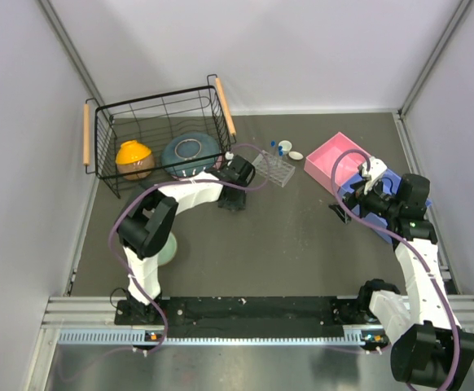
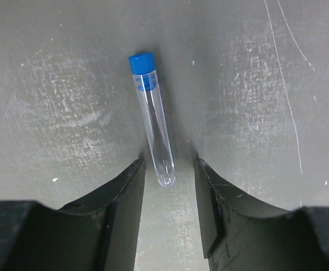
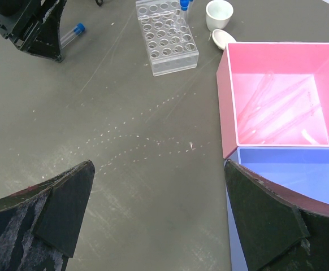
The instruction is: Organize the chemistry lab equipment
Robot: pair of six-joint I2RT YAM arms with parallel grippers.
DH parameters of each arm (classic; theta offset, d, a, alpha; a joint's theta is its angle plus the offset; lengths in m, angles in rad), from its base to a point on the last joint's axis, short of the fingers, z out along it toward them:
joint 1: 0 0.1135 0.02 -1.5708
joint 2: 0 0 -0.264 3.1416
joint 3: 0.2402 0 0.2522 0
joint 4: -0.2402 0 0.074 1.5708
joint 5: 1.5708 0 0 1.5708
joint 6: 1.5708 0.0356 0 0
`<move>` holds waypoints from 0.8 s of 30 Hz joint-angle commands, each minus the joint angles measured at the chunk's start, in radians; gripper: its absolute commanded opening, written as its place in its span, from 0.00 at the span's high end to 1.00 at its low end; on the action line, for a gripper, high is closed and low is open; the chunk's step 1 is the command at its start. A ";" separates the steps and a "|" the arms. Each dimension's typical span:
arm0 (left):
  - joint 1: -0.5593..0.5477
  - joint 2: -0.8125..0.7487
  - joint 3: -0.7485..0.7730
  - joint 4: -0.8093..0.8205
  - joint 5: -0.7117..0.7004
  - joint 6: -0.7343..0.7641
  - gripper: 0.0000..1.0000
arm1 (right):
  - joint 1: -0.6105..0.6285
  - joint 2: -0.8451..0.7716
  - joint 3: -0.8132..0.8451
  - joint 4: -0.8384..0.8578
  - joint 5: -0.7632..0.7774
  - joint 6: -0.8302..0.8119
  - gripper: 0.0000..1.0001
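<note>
A clear tube with a blue cap [image 2: 153, 118] lies flat on the dark table. My left gripper [image 2: 170, 169] is open just above it, its fingertips on either side of the tube's rounded end, not touching. The same tube [image 3: 71, 34] shows in the right wrist view beside the left gripper [image 3: 37, 34]. The clear tube rack [image 3: 166, 36] holds a blue-capped tube [image 3: 184, 7] at its far edge. A small white cup and a small white dish sit next to it. Clear pipettes [image 3: 277, 107] lie in the pink tray. My right gripper [image 3: 159, 186] is open and empty over bare table.
A black wire basket [image 1: 160, 134] at the back left holds an orange bowl [image 1: 134, 159] and a blue bowl [image 1: 191, 153]. A green bowl [image 1: 168, 248] lies under the left arm. The pink tray [image 3: 226, 101] and a blue tray [image 3: 283, 175] sit at the right.
</note>
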 commanded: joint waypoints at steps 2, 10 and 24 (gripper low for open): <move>0.006 0.025 0.054 -0.017 -0.017 0.022 0.57 | -0.007 0.003 0.000 0.015 -0.021 -0.023 0.01; 0.009 0.042 0.060 -0.017 -0.007 0.034 0.69 | -0.007 0.003 0.000 0.015 -0.019 -0.025 0.01; 0.005 -0.143 -0.142 0.155 0.144 0.076 0.85 | -0.007 0.003 -0.001 0.013 -0.021 -0.030 0.01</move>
